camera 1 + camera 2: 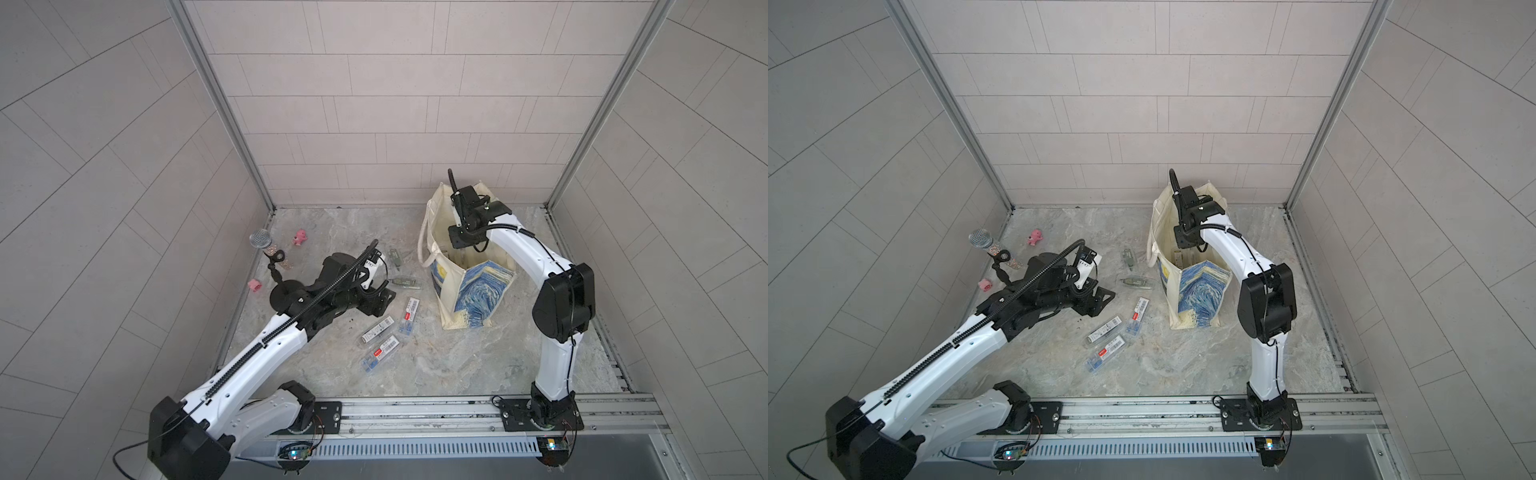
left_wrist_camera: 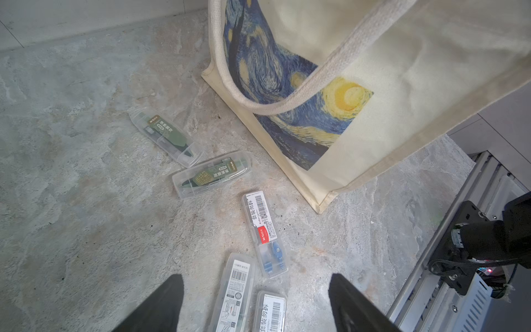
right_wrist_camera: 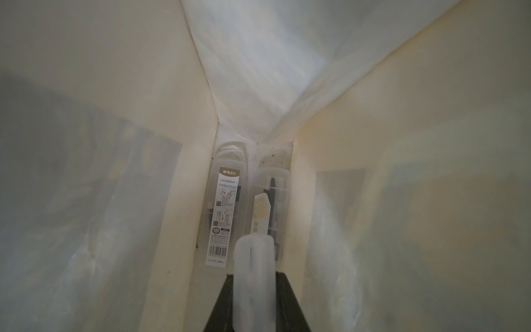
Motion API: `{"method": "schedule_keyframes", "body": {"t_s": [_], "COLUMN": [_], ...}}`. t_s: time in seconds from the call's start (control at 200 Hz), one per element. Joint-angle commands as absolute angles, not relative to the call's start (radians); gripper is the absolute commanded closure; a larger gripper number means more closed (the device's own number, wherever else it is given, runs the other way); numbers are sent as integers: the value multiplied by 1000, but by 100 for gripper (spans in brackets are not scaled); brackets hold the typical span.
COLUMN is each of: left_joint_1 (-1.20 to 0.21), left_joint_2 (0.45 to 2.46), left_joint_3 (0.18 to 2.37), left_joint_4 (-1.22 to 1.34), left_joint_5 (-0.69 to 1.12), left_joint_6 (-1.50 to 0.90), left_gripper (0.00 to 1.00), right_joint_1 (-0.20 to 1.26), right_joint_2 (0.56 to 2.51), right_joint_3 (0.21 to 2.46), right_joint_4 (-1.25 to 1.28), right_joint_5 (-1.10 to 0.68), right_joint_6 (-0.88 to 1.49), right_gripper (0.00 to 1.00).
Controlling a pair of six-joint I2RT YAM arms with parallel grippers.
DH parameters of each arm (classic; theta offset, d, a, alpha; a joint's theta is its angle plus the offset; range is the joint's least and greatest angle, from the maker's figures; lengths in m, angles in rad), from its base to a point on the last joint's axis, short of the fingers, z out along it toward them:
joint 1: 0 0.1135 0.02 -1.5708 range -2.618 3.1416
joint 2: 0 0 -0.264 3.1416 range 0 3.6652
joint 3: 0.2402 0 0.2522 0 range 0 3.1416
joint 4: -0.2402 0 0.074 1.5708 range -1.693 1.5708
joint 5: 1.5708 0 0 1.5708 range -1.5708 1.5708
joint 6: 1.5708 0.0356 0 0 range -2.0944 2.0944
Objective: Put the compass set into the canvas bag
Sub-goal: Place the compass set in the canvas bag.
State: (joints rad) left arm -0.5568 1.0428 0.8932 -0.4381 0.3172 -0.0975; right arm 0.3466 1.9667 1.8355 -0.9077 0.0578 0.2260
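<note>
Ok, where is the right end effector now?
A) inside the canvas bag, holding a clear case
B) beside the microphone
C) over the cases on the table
A: the right wrist view shows the right end effector shut on a clear case deep inside the canvas bag.

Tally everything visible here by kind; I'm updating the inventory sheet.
Compass cases on the table: 5
Compass cases visible in the canvas bag: 3, one held by the right pincer
Pink toys: 2
Microphone: 1
Canvas bag: 1
Total: 12
</note>
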Motion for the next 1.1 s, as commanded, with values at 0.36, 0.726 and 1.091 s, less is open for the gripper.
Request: {"method": "schedule_keyframes", "body": {"t_s": [0.36, 0.726, 1.091], "left_joint_1": [-559, -559, -560], "left_joint_2": [1043, 1045, 1050], "left_joint_3": [902, 901, 903], "left_joint_4": [-434, -439, -442], "left_joint_5": [313, 313, 296], "left_joint_6": [-92, -92, -106], "left_gripper": [15, 15, 15], "right_joint_1": [337, 337, 339], "right_joint_2": [2040, 1971, 1843], "right_joint_3": [1841, 1870, 1866], "right_joint_4": [-940, -959, -953], "right_joint_5": [47, 61, 31], "right_joint_6": [255, 253, 253], "right_gripper": [86, 63, 52]}}
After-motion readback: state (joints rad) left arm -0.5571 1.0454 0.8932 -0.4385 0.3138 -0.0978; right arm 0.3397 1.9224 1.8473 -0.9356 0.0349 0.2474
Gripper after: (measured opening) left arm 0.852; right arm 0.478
